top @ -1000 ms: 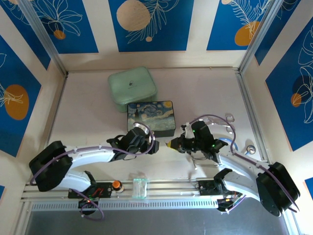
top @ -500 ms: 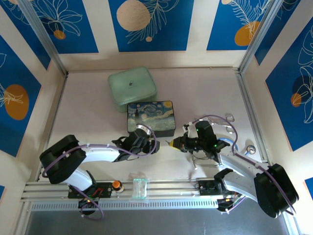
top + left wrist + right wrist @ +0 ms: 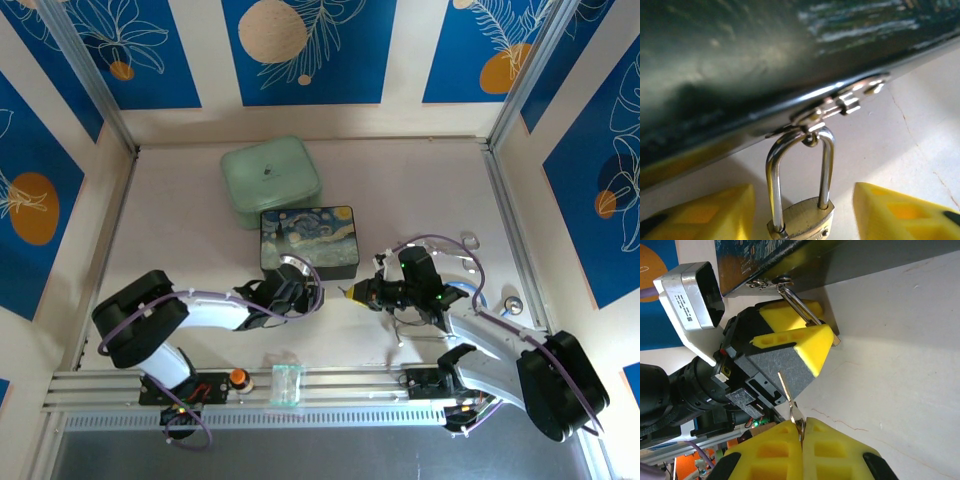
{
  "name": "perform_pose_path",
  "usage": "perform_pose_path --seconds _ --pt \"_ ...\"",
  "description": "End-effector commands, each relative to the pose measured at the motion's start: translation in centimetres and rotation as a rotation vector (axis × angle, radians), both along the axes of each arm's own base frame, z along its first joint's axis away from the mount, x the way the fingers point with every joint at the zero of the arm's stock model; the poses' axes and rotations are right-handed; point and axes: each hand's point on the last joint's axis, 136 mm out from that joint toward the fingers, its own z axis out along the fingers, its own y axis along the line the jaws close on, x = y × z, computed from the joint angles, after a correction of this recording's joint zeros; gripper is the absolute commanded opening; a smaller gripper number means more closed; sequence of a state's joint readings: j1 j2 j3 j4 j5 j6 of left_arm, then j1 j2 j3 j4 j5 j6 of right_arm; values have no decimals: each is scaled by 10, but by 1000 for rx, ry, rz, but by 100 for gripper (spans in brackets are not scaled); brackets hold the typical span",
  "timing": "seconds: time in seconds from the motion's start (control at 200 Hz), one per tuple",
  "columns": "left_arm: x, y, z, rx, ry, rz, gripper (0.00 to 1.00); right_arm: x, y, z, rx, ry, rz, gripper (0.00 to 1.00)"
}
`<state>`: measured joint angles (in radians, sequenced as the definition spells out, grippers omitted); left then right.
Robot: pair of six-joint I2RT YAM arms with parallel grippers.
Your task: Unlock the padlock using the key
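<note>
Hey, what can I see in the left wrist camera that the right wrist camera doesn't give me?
Left wrist, not right wrist: a close look at the padlock, its silver shackle hooked through the latch on the painted box, and its brass body between the yellow fingers of the left gripper with a gap on each side.

Right wrist, not left wrist: the key pinched in the shut right gripper, blade pointing toward the left gripper.

Both: the shackle hanging from the latch at the box's edge, left fingers flanking it.

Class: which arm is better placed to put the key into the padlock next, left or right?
Probably right: the right tool pinches the key close to the padlock, while the left tool straddles the padlock without gripping it.
</note>
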<state>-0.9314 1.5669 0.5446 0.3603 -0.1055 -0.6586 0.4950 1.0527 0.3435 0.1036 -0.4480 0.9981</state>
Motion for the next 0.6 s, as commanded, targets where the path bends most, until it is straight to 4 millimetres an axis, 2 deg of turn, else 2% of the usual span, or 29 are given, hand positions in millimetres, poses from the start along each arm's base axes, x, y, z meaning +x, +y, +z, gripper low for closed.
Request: perform_pose_path --seconds 0.0,0.32,0.595 --pt "3 1 -1 -14 -3 25 45 -3 -3 -8 -10 9 1 0" --pt "0 0 -1 -68 11 77 28 -4 -1 -20 -26 33 -13 0" --pt "-4 -5 -9 -39 3 80 29 -4 4 -23 -32 40 -6 0"
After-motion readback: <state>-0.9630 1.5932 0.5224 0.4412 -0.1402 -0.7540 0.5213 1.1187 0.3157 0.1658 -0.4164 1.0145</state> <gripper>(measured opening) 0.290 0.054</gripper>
